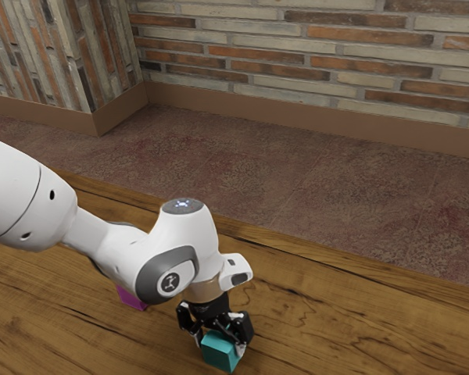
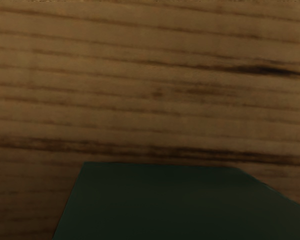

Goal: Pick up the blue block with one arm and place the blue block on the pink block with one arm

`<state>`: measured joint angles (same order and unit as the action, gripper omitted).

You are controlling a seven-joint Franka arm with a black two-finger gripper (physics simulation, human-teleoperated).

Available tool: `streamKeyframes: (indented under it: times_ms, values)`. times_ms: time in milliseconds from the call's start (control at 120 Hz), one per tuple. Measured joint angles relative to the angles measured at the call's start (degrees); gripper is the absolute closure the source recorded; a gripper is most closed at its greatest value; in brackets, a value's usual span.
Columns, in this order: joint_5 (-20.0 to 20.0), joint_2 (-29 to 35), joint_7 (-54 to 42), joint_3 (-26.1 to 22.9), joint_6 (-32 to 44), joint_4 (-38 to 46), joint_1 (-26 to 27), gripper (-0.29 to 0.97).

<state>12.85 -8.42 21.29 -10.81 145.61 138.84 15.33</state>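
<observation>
Straddling blue block (image 1: 221,353) low on tabletop (image 1: 55,344), unclear whether jaws grip it, likely for lift toward nearby pink block (image 1: 130,298).

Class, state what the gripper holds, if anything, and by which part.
It cannot be told. The gripper sits right over the top of the blue block, but whether the grip is closed isn't visible.
</observation>
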Motion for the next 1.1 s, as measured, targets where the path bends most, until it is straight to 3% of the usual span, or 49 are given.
streamKeyframes:
  times_ms: [75,217,308,558,742,933,1100]
  values:
    - [-0.02,-0.55,0.09,0.0,0.06,-0.66,0.11,0.03]
    - [-0.35,-0.39,0.58,0.0,0.14,-0.87,0.3,0.28]
    - [-0.99,0.31,1.43,0.04,0.18,-0.79,0.32,0.37]
    - [-3.81,5.21,3.55,0.28,-1.12,-0.15,-0.44,0.38]
    - [-10.32,12.08,5.94,0.16,-5.81,-0.21,-2.73,0.4]
    - [-15.56,17.96,8.01,0.17,-11.65,-0.42,-10.27,0.45]
    - [-17.79,21.25,9.1,0.22,-15.56,-0.35,-15.02,0.47]
